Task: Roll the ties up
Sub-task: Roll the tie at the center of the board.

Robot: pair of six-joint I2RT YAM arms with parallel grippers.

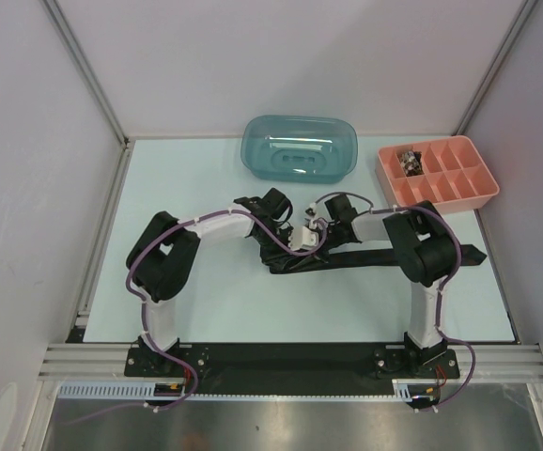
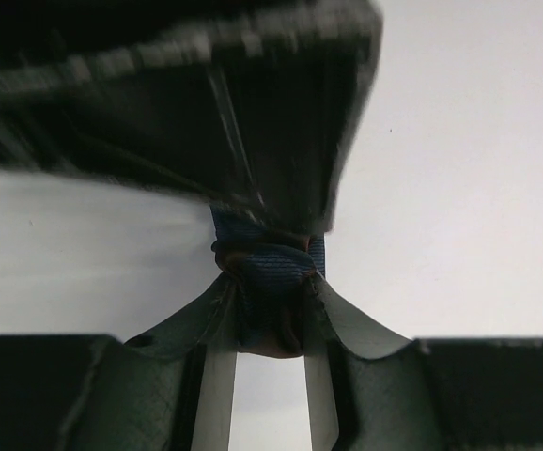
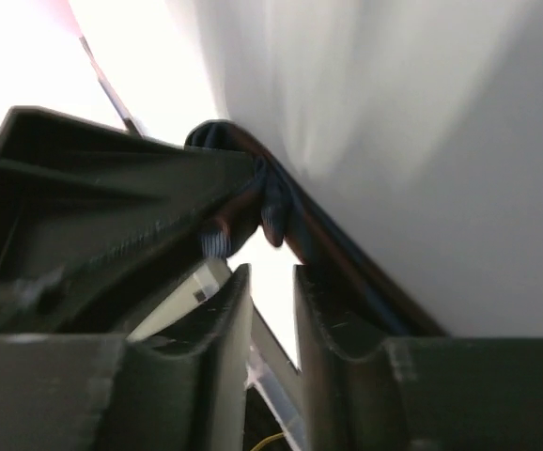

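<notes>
Ties point(image 1: 365, 260) lie from middle of table point(image 1: 215, 301) to near its right edge.

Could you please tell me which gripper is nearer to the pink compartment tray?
Right. The right gripper sits left of the pink compartment tray, over the tie. The left gripper is farther left, facing it across the tie.

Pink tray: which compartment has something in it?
The left-end compartment of the far row in the pink tray. It alone holds small dark items; every other compartment looks empty.
</notes>
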